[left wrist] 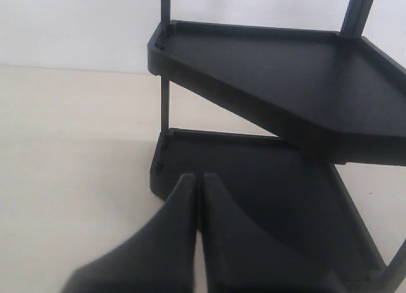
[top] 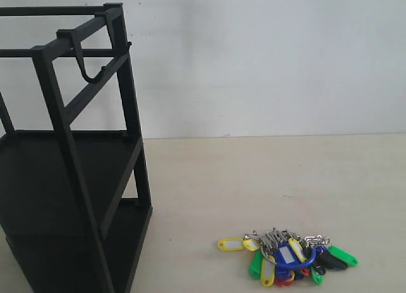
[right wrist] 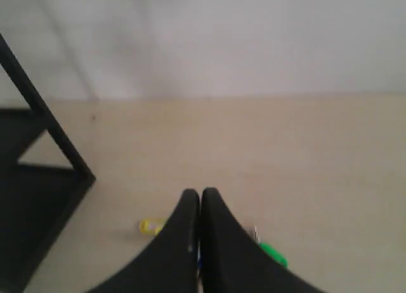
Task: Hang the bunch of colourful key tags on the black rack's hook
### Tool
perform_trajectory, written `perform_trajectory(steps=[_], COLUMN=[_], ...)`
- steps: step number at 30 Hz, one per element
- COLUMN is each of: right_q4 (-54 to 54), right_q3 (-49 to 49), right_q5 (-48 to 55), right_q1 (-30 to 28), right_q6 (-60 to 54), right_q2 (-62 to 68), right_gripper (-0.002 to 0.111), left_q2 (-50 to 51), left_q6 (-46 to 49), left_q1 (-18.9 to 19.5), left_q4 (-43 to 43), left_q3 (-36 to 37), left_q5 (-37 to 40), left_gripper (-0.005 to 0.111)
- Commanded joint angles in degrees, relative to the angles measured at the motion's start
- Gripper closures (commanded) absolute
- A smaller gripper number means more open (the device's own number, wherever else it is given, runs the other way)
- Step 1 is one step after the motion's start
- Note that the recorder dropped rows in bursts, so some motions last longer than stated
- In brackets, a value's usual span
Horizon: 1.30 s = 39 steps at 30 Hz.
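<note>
Exterior view: key tag bunch [top: 288,258] on table [top: 254,179].

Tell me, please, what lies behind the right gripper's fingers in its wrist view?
A yellow tag and a green tag of the colourful key tag bunch peek out beside the shut right gripper; its fingers cover the rest.

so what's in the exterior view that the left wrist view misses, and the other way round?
Exterior only: the hook on the top bar of the black rack, with nothing hanging from it, and the colourful key tag bunch lying on the table. Left wrist only: the left gripper, shut and holding nothing. Both: the rack's flat shelves, the pale table and the white wall.
</note>
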Motion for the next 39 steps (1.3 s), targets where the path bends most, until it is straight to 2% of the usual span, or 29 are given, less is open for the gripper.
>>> perform_trajectory(steps=[1,3,6,9,12,17,20,24,25,27,32,35,39], right_q4=[8.89,11.87,16.62,20.03,24.53,40.99,45.78,46.59,46.76,47.31,49.98,50.97,52.11], right_q3=[-0.63,-0.63,-0.63,-0.63,-0.63,-0.63,-0.63,-0.49,-0.23,0.58,1.91,1.91,1.91], right_q5=[2.73,3.21,3.39,-1.11,-3.50,-5.28,-5.60,-8.22,-9.30,-11.92,-15.67,-17.01,-18.15], right_q1=[-0.11,-0.11,-0.11,-0.11,-0.11,-0.11,-0.11,-0.11,-0.11,-0.11,-0.11,-0.11,-0.11], right_q6=[-2.34,-7.01,-7.26,-8.12,-11.11,-22.43,-24.61,-23.47,-22.58,-21.40,-18.90,-19.29,-19.62], right_q2=[14.65,22.57,33.71,44.32,48.01,53.39,56.22,58.13,58.39,58.80,60.63,61.58,62.50], right_gripper=[0.108,0.108,0.108,0.108,0.108,0.108,0.096,0.064,0.060,0.061,0.076,0.075,0.062], left_q2=[-0.12,-0.12,-0.12,-0.12,-0.12,-0.12,-0.12,-0.12,-0.12,-0.12,-0.12,-0.12,-0.12], left_q6=[0.20,0.20,0.20,0.20,0.20,0.20,0.20,0.20,0.20,0.20,0.20,0.20,0.20], left_q1=[-0.04,-0.04,-0.04,-0.04,-0.04,-0.04,-0.04,-0.04,-0.04,-0.04,-0.04,-0.04,-0.04], left_q4=[0.28,0.28,0.28,0.28,0.28,0.28,0.28,0.28,0.28,0.28,0.28,0.28,0.28], left_q3=[0.16,0.16,0.16,0.16,0.16,0.16,0.16,0.16,0.16,0.16,0.16,0.16,0.16], left_q5=[-0.43,-0.43,-0.43,-0.43,-0.43,-0.43,-0.43,-0.43,-0.43,-0.43,-0.43,-0.43,-0.43], left_gripper=[0.102,0.102,0.102,0.102,0.102,0.102,0.102,0.102,0.102,0.102,0.102,0.102,0.102])
